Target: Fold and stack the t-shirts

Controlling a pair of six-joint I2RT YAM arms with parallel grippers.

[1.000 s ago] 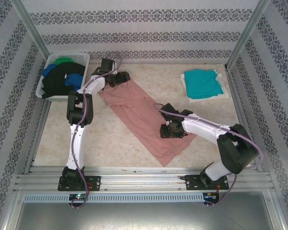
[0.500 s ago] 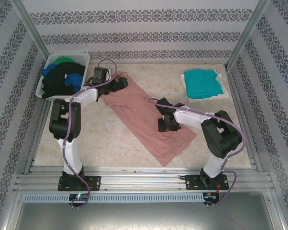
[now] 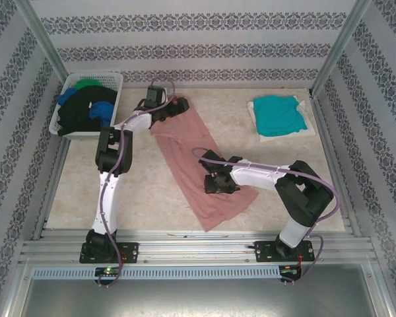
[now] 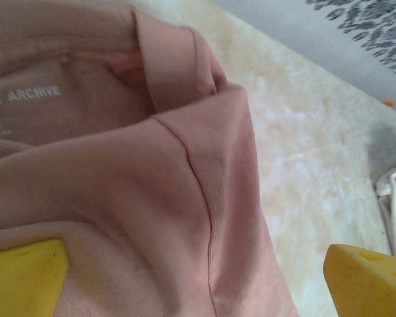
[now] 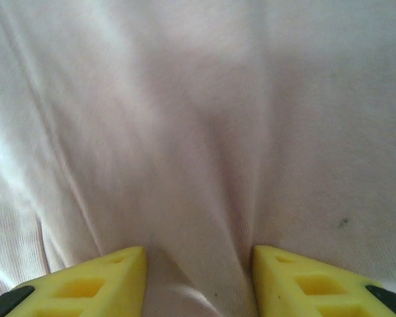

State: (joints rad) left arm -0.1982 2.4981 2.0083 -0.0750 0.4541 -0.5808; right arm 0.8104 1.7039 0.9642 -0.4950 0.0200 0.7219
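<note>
The salmon-pink t-shirt [image 3: 195,162] lies as a long folded strip running diagonally across the middle of the table. At its far end my left gripper [image 3: 178,105] stands open, its yellow fingertips [image 4: 26,281] wide apart over the collar and shoulder seam [image 4: 198,198]. My right gripper [image 3: 213,183] is on the strip's near half, part open over a ridge of the pink cloth [image 5: 198,198], which rises between its yellow fingertips [image 5: 105,277]. A folded teal t-shirt [image 3: 277,113] rests at the back right.
A white slotted basket [image 3: 96,77] at the back left holds black, blue and green shirts [image 3: 86,109]. Something white [image 3: 287,134] shows under the teal shirt. Patterned walls and metal posts enclose the table; a metal rail [image 3: 198,247] runs along the near edge.
Both grippers have shifted and the pink strip turned with them: its far end moved right, its near end moved left. The right gripper slid left along with the cloth.
</note>
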